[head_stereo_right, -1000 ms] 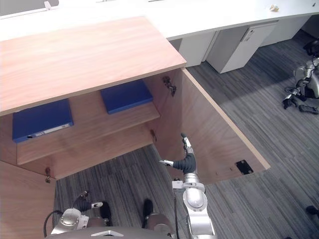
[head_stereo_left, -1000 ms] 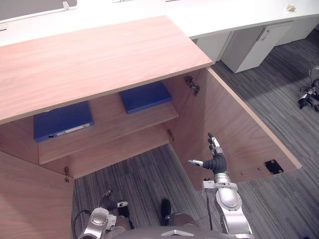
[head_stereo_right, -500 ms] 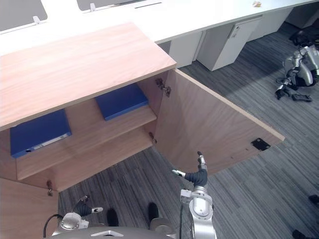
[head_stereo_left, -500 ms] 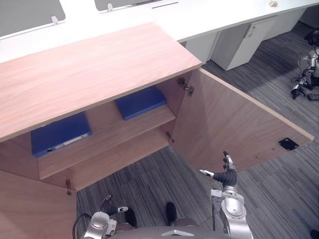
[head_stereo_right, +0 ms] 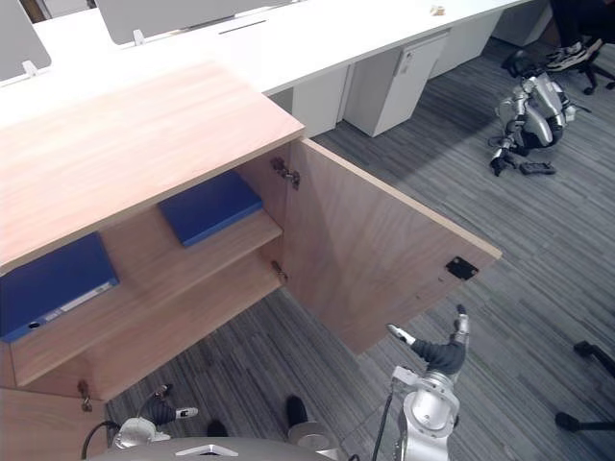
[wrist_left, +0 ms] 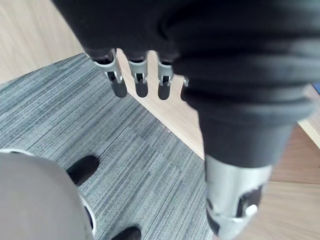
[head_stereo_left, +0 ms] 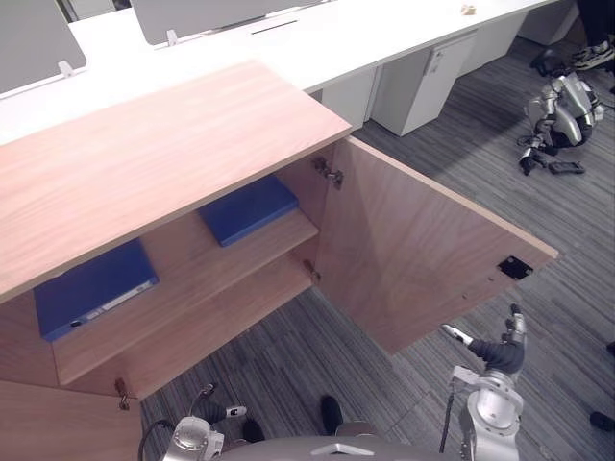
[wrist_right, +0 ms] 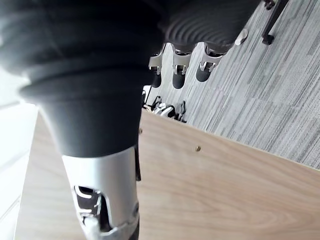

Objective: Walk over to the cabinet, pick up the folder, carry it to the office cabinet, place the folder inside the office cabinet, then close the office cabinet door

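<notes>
Presently, 2 blue items are shelved inside the office cabinet (head_stereo_left: 163, 158): folder (head_stereo_left: 252, 208) and second folder (head_stereo_left: 93, 288), well apart. Door (head_stereo_left: 413, 254) is found wide open. Right hand (head_stereo_left: 500, 351) is held near its free edge, fingers spread, empty, seemingly for pushing it shut. Left hand (wrist_left: 141, 84) is hung low, fingers straight.

A long white bench (head_stereo_left: 317, 38) carries grey screens (head_stereo_left: 207, 14), with a white pedestal unit (head_stereo_left: 423, 82) beneath it. Another humanoid robot (head_stereo_left: 557, 106) rests on the grey striped carpet (head_stereo_left: 577, 221) further right.
</notes>
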`<state>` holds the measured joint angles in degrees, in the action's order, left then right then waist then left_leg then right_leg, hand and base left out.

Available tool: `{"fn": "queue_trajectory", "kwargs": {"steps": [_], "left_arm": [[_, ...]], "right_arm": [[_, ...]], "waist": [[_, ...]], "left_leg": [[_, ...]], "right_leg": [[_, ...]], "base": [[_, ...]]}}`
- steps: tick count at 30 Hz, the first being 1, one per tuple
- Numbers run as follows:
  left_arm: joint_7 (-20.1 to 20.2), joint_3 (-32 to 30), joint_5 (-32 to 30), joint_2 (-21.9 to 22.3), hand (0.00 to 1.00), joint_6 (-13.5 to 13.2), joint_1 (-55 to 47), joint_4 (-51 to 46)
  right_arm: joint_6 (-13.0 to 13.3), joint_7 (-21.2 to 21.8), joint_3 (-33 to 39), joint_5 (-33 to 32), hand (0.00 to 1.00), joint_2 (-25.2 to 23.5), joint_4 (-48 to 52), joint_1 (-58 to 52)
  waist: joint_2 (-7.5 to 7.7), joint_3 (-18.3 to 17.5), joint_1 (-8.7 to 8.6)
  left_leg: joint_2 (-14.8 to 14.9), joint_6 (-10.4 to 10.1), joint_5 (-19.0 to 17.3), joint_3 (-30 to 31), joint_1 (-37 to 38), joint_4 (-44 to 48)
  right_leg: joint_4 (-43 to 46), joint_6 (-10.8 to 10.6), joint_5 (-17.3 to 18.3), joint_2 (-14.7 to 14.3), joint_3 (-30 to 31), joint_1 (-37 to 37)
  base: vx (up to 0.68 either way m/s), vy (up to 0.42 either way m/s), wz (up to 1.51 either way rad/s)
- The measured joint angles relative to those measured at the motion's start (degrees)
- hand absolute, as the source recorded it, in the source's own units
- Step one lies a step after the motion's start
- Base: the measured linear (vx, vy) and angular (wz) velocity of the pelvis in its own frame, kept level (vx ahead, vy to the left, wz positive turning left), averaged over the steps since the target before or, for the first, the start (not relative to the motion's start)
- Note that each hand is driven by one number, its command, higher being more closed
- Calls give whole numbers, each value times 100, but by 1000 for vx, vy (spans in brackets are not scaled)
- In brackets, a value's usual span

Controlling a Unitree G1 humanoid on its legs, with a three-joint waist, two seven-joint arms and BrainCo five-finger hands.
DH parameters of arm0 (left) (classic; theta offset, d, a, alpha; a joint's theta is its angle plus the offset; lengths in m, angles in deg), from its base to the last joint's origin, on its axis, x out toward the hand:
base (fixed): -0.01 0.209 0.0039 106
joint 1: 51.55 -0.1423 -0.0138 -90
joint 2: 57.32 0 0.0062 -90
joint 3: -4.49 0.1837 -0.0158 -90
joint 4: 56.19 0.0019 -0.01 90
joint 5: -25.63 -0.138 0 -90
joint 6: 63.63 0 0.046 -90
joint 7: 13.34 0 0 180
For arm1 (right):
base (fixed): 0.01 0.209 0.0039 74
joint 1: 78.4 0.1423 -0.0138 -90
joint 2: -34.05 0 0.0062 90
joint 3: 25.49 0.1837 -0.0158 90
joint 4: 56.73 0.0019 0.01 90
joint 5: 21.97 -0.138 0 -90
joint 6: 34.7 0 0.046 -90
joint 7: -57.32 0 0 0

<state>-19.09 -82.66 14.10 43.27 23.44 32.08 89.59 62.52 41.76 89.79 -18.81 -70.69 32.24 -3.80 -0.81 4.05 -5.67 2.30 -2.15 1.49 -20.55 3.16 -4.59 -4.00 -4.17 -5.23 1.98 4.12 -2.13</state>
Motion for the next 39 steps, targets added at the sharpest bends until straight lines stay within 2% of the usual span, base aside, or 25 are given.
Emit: {"fn": "queue_trajectory", "kwargs": {"steps": [5,8,12,17,24,28,31,39], "left_arm": [[55,13,4,-16,0,-1,-48,0],[116,12,5,-22,0,-2,-58,0],[130,14,8,-75,0,-23,-103,-3],[235,77,14,-218,0,-62,-180,-2],[244,165,18,-253,0,-88,-271,-3],[247,180,18,-251,0,-115,-320,-3],[247,181,18,-249,0,-129,-410,-3],[241,176,17,-257,0,-146,-457,-19]], "right_arm": [[5,4,306,-459,0,621,-753,492],[6,18,310,-600,0,864,-1023,661],[4,158,302,-962,0,1517,-1833,1075],[4,307,287,-1113,0,2106,-2379,1383],[2,577,-119,-1300,0,2889,-2900,1746],[-7,699,-436,-1301,0,3118,-3195,2090],[-11,752,-694,-1305,0,3134,-3226,2231],[-18,700,-805,-1302,0,3311,-3623,2478]], "waist": [[-20,-61,-61],[-53,-82,-62],[-99,-111,-62],[-101,-111,-67],[-155,-65,-105],[-247,-18,-106],[-245,-14,-100],[-231,47,-124]], "left_leg": [[-28,6,-3,-5,5,0],[-41,10,-6,-6,5,1],[-77,23,-12,3,7,1],[-96,39,-6,11,7,1],[-137,74,17,149,-4,1],[-168,101,34,258,-5,0],[-166,106,38,329,-6,0],[-162,118,47,447,-6,-1]], "right_leg": [[-19,-11,-21,9,17,5],[-33,-16,-29,22,19,11],[-57,-27,-40,62,-2,24],[-62,-33,-38,81,-34,22],[-95,-45,-2,142,-180,61],[-96,-67,14,178,-295,113],[-97,-62,38,180,-369,146],[-98,-64,69,183,-498,205]], "base": [[0,0,0],[0,0,0],[0,0,0],[0,0,0],[-8,-9,7],[-12,-17,15],[-12,-28,12],[-14,-30,7]]}}
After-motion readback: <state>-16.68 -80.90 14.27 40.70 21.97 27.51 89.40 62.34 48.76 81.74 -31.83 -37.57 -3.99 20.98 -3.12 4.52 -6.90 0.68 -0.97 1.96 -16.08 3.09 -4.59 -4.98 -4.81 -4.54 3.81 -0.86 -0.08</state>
